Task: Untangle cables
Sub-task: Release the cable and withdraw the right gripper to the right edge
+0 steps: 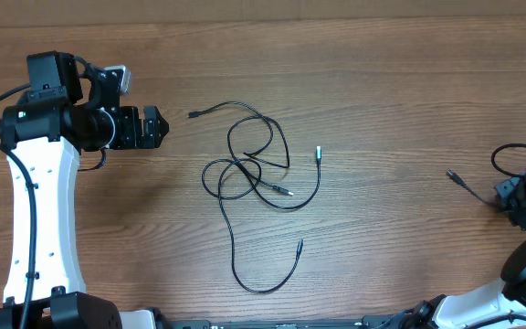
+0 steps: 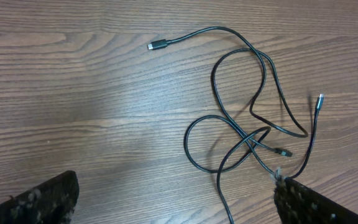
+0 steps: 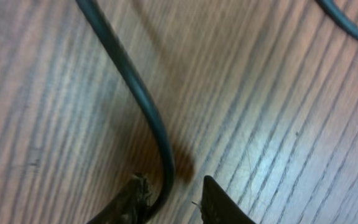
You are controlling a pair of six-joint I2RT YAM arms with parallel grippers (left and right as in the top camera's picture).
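With left gripper (image 1: 156, 128) wide open and right gripper (image 3: 173, 186) barely gapped around 1 cable (image 3: 132, 78), an off-centre pinch may squeeze it out.

The jaws stand narrowly apart, low over the wood-grain counter (image 3: 278, 124), astride a black cable (image 3: 143, 99). The cable curves in from well ahead, passes between them and lies against one fingertip (image 3: 132, 198), with a gap before the other. A second cable (image 3: 348, 22) crosses far ahead, off to one side.
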